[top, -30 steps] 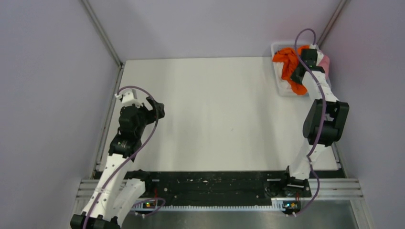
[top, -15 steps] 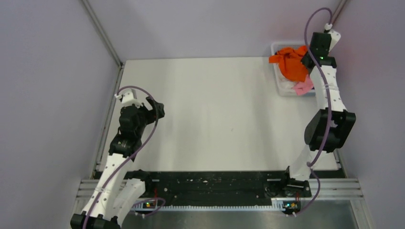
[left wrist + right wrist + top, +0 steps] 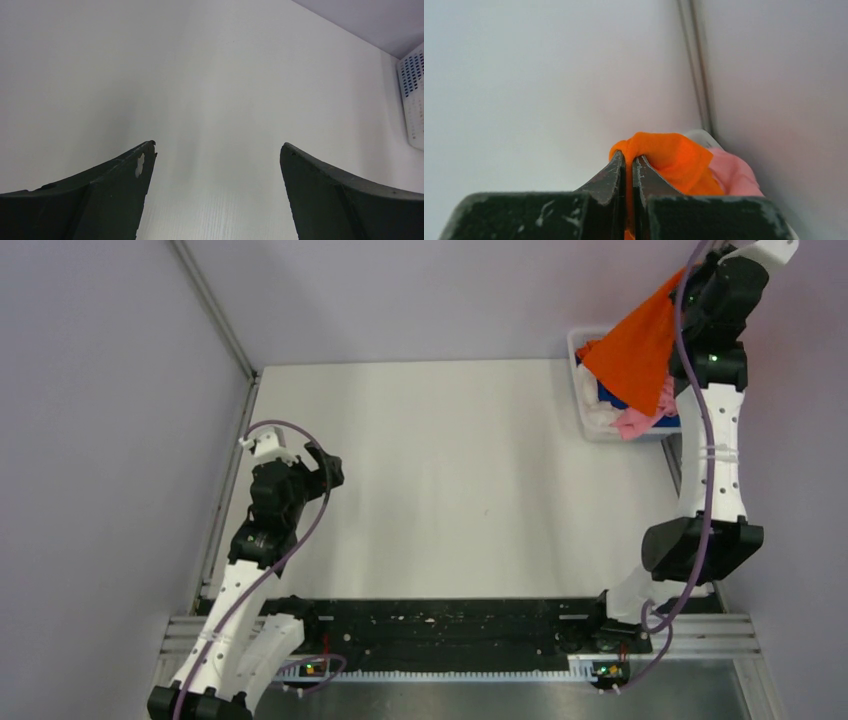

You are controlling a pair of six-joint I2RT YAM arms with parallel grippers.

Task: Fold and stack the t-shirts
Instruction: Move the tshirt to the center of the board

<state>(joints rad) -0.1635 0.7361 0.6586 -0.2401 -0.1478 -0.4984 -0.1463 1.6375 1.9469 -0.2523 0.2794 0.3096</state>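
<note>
Aloft, right pincer point(image 3: 628, 160) clamping orange t-shirt point(image 3: 640, 345)

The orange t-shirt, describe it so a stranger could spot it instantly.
At the table's far right corner sits a white bin of crumpled shirts. The orange t-shirt hangs above it from the right gripper, the only bright orange, lifted one.

White bin point(image 3: 581, 395) sits at far right of table point(image 3: 450, 490).
</note>
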